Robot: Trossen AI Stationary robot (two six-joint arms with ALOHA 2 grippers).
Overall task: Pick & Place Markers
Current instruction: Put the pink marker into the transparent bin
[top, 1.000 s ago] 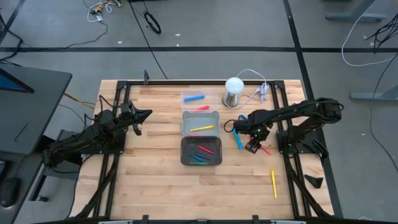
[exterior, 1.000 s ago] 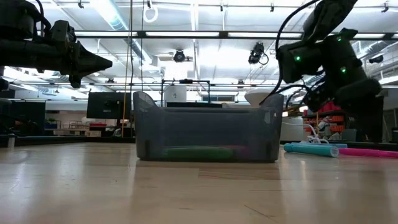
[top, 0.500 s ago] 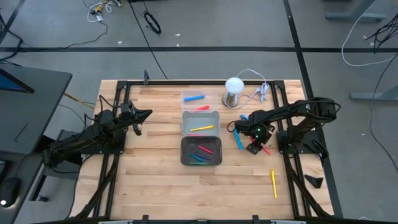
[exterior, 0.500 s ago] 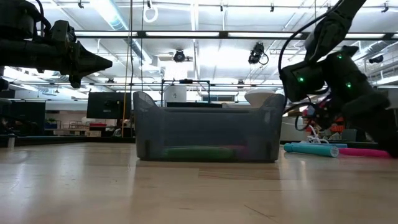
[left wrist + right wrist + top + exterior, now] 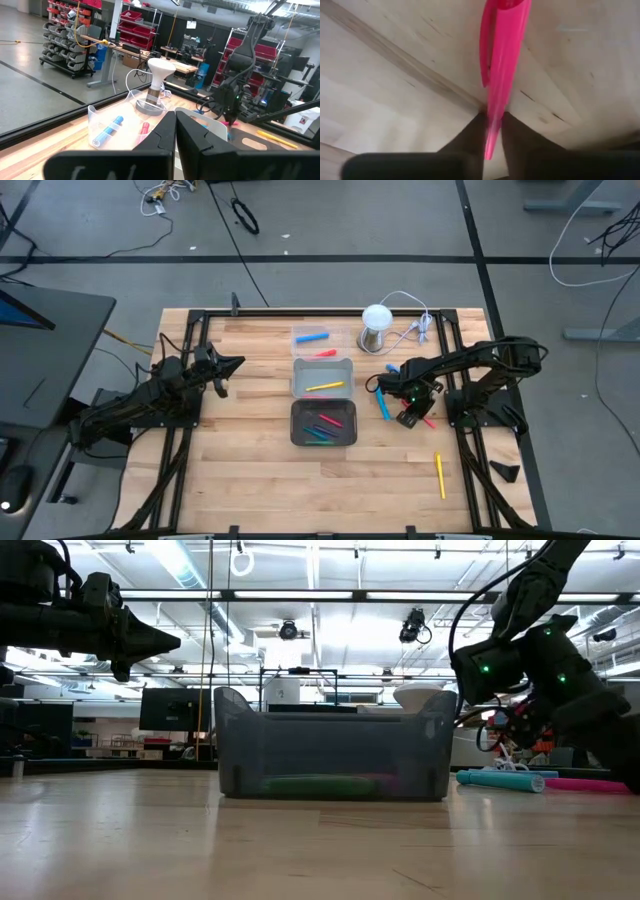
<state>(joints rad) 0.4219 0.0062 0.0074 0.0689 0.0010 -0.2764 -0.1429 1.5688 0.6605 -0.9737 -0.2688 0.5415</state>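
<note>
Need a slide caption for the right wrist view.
Right pincer closed on a pink marker lying on the wooden table.

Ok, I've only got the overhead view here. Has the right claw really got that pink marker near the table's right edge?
Observer: Yes. Its wrist view shows the right claw pinching the pink marker near one end, a finger on each side.
Operator: And is the left claw holding anything?
Observer: No. Its wrist view shows the left claw shut, with nothing between the fingers.
Operator: How high is it?
Observer: In the low view it hangs well above the table, higher than the tray.
</note>
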